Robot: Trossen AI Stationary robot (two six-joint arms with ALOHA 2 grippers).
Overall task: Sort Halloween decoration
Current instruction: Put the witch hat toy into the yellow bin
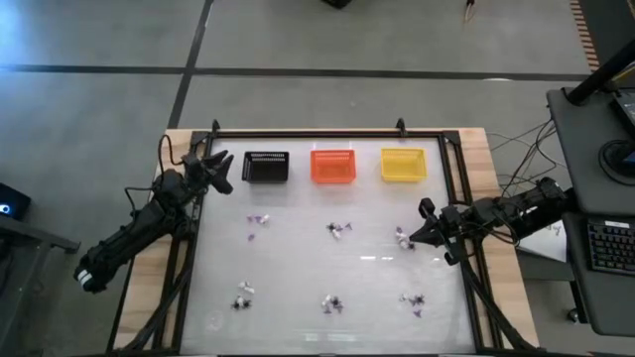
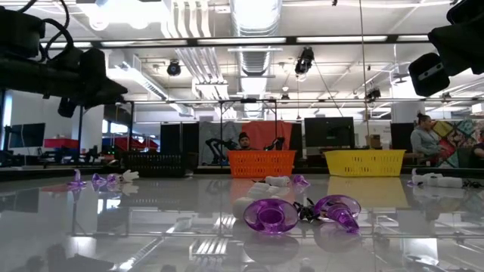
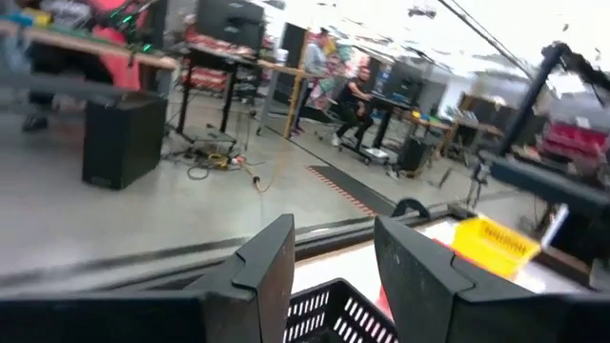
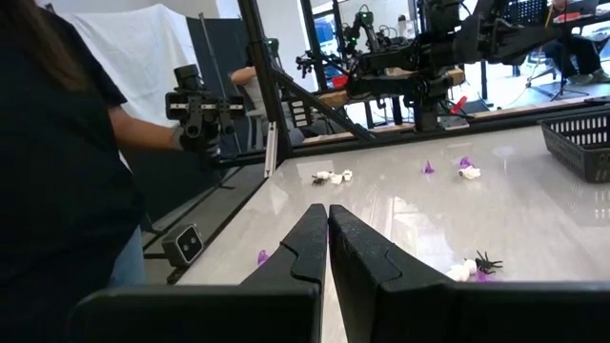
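Nearest the low camera, well in front of the orange basket [image 2: 261, 162], lies a clump of trinkets [image 2: 296, 214]: purple witch hats, a white piece and a black spider, all tiny moulded plastic by the look of them. My judgement is that they weigh almost nothing, are stiff rather than soft, and would skate on the glossy counter [image 1: 298, 260] if nudged, so each wants pinching across its body or hat brim from straight above, not by a thin spider leg. From overhead, six such clumps sit in two rows in front of the baskets, one under each basket in either row. On the yellow basket's [image 1: 403, 165] side, the right gripper [image 1: 417, 233] is held high beside the clump [image 1: 403, 238] in front of that basket, its arm reaching in level from the counter's edge; its wrist view shows the fingers pressed together with nothing between them. Farther off, the left gripper [image 1: 220, 164] hovers just beside the black basket [image 1: 266, 167], arm angled up from the near corner, fingers [image 3: 272, 262] parted and empty above the basket's rim.
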